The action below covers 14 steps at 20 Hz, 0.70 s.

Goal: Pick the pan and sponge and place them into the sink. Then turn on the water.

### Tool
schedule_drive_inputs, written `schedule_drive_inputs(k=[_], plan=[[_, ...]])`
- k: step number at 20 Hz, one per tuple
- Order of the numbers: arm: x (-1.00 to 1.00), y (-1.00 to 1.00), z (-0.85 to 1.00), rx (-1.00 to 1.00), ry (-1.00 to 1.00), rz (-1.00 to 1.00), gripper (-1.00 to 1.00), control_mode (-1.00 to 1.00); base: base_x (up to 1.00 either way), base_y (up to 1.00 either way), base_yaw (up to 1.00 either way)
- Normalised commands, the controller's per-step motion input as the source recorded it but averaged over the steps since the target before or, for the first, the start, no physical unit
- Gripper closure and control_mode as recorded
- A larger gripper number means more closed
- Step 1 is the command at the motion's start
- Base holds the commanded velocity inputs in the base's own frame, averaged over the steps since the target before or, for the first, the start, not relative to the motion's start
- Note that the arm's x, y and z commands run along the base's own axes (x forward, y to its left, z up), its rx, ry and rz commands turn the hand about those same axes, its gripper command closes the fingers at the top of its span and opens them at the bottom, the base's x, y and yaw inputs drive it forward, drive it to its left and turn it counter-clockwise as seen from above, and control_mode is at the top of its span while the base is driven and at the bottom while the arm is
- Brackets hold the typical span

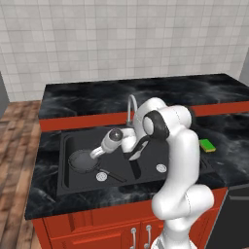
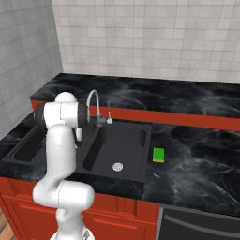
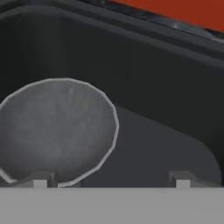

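The pan lies in the left basin of the sink, handle pointing right and near. The gripper hovers just above its right rim, jaws apart and empty. The sponge (next to fetch) waits far right on the counter

The pan in the hand view is cut off at the left edge and along the bottom, so its handle can't be seen there. Just the tops of the claw tips poke up at the bottom, and the rest of the claw is hidden. In the left base view the claw is small and blurry at the pan's rim, too small to tell if it is gripping. In the right base view the white arm covers much of the sink's left half. The sponge is tiny there.
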Motion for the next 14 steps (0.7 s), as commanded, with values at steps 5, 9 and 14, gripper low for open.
schedule_drive_inputs(k=[5, 9, 14], plan=[[-0.42, 0.16, 0.70, -0.08, 0.00, -0.26, -1.00, -1.00, 0.00, 0.00, 0.00], [-0.52, 0.02, 0.78, -0.02, 0.00, -0.28, -1.00, -1.00, 0.00, 0.00, 0.00], [-0.47, 0.00, 0.98, 0.04, 0.00, -0.27, -1.00, -1.00, 0.00, 0.00, 0.00]])
